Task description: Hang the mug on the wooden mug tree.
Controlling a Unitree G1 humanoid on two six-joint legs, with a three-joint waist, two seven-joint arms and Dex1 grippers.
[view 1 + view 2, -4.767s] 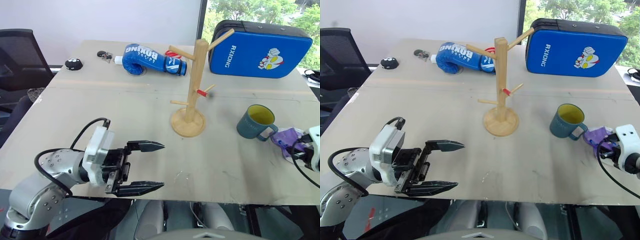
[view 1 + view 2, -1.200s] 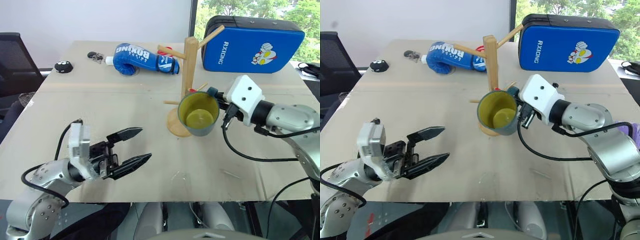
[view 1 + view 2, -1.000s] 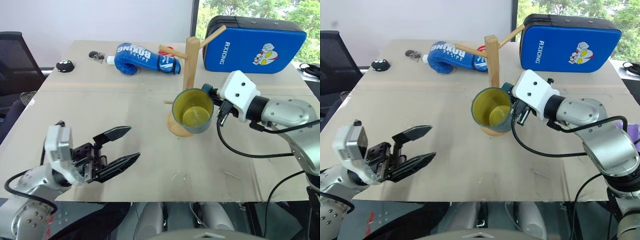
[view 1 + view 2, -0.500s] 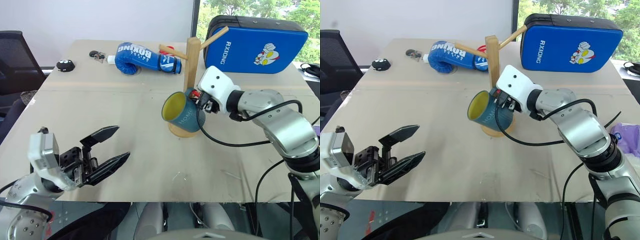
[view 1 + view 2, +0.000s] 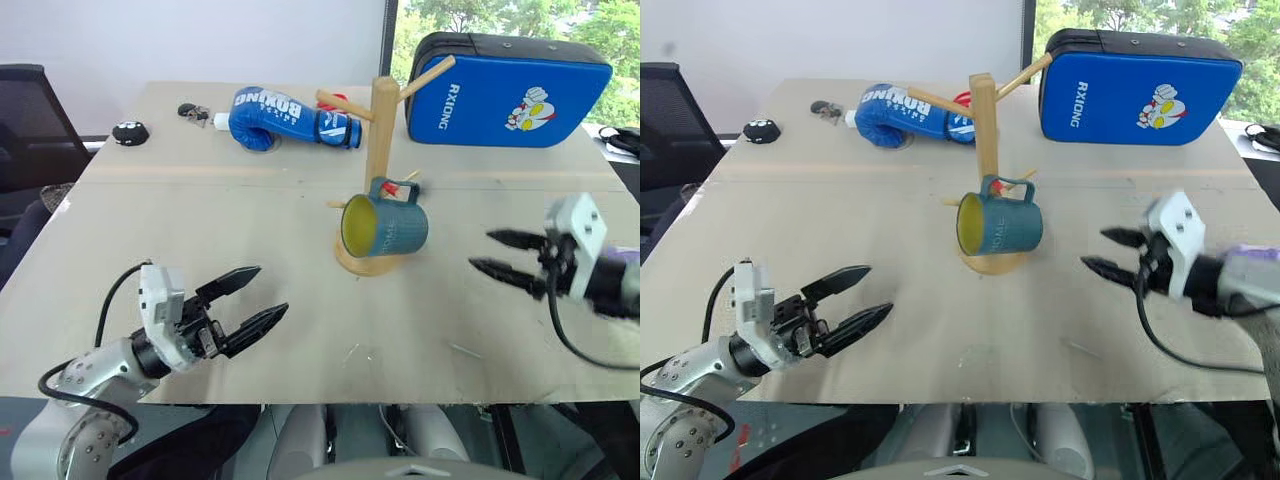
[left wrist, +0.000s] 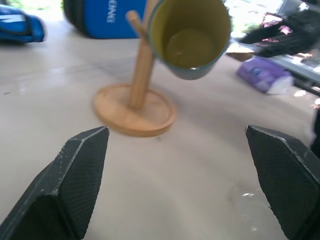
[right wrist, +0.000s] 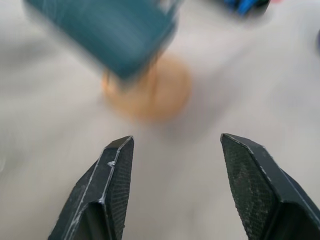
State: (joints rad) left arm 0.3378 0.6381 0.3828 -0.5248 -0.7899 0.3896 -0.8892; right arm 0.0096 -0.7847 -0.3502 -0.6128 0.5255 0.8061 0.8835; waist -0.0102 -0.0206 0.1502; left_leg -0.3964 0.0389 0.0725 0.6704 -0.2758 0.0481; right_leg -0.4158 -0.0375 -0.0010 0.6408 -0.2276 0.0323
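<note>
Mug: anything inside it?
The mug hangs tilted on the wooden mug tree. The left wrist view looks into it: bare yellow walls and bottom, nothing inside. The near inner wall is hidden.

Clutter at the far side of the table (image 5: 200, 220)

A blue boxing glove (image 5: 290, 117) lies left of a blue strike pad (image 5: 510, 90); a small black object (image 5: 128, 131) sits far left.

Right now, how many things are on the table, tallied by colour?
Blue: 3: mug, boxing glove, kick pad
Wood: 1: mug tree
Black: 2: small round object, keys
Purple: 1: crumpled item
Total: 7
</note>
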